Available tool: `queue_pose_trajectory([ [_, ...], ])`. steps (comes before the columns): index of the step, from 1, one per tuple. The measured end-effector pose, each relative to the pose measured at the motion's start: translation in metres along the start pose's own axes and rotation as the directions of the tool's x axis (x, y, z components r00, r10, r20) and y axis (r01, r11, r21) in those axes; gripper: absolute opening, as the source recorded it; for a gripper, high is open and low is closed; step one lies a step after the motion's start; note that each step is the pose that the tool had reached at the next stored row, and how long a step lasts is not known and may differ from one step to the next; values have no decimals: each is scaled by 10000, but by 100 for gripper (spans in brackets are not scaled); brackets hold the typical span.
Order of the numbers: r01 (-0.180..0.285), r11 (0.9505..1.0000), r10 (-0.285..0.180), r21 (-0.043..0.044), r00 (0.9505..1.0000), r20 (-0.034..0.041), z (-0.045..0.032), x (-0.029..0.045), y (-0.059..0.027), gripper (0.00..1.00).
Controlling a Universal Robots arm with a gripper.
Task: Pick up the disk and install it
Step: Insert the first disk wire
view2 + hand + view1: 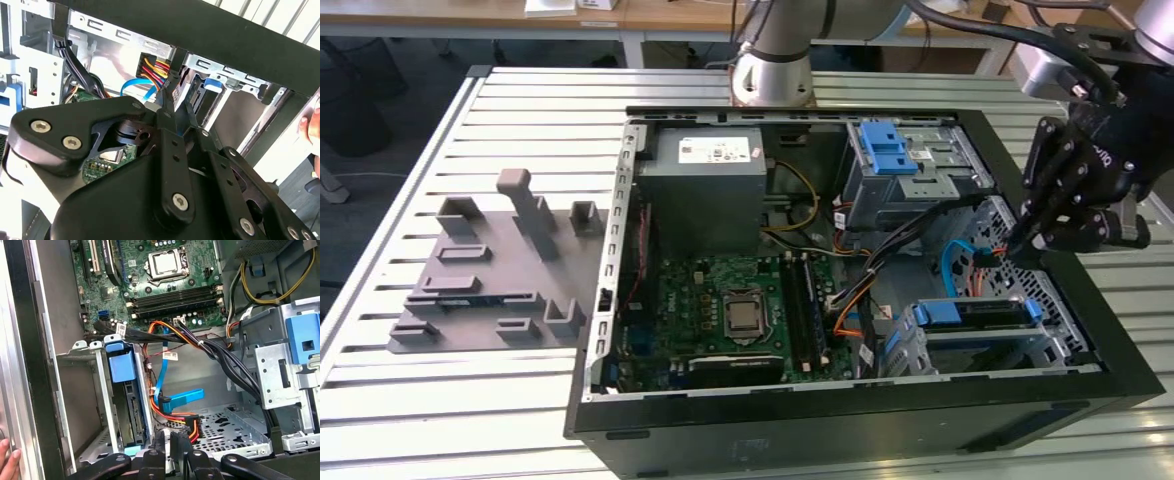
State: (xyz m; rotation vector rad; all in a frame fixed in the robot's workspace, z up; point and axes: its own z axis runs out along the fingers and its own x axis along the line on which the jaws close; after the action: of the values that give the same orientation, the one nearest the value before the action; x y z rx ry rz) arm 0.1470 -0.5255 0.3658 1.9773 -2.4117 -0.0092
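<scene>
**Disk (970,313) sits in the cage, gripper (1014,248) close by**

In the exterior view, we see the gripper hanging above the right edge of the open computer case (854,402), near the disk, which sits in the drive cage (1067,345) toward the exterior view's right. In the second wrist view, its fingers (166,112) are drawn together beside red and yellow wires (156,67). In the first wrist view, the disk (121,367) stands slotted in that cage (102,405), near the gripper (169,437).
</scene>
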Motion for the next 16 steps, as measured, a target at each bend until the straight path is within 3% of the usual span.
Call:
queue_pose_trajectory([
  [3,-10,10000,9,-36,9999,-135,8,-39,-8,25],
  [9,-76,10000,76,-30,9996,-259,23,-115,-16,25],
  [16,-249,9997,248,-28,9987,-443,66,-151,-32,25],
])
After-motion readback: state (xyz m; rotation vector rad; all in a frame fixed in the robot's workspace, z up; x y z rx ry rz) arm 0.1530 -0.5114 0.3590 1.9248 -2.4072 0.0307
